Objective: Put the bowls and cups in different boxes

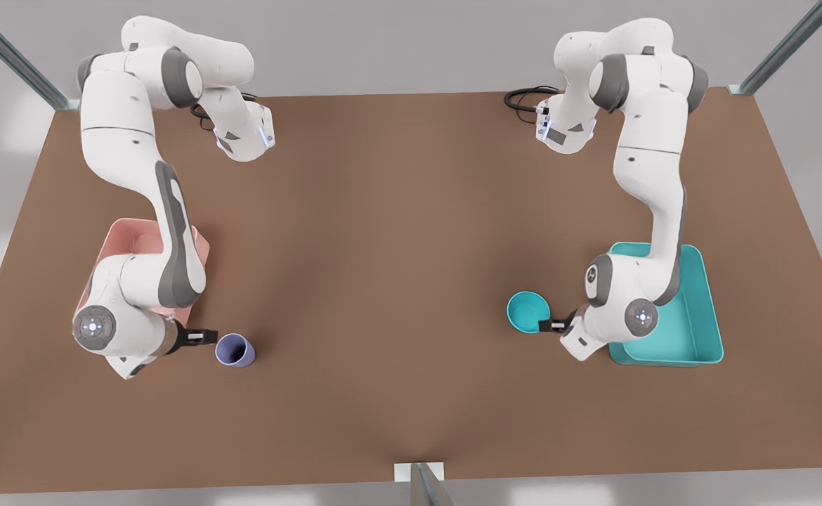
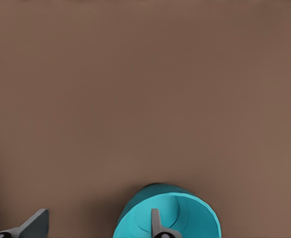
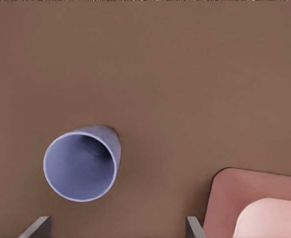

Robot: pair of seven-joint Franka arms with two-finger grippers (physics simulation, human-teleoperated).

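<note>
So the left claw (image 1: 549, 325) is over on the front view's right, reaching at the teal bowl (image 1: 529, 312) from the side. In the left wrist view its fingers (image 2: 156, 224) are spread apart, with one sitting over the inside of the bowl (image 2: 166, 212) and the other well outside the rim on bare table (image 2: 145, 89). It straddles the wall without pinching it. Can't honestly tell whether that inner finger touches the bowl's surface, since the angle is poor. The bowl sits on the table just beside the teal box (image 1: 692, 330), not in it.

The right claw (image 1: 204, 336) is on the front view's left, close beside the lavender cup (image 1: 235, 350). In the right wrist view its fingers (image 3: 36, 227) are wide apart, and the cup (image 3: 81, 164) sits a bit beyond the tips, nothing gripped. The cup stands on the table with its open mouth facing the camera, near a corner of the pale pink box (image 3: 257, 203). In the front view that pink box (image 1: 126, 239) is mostly hidden under the arm.
</note>
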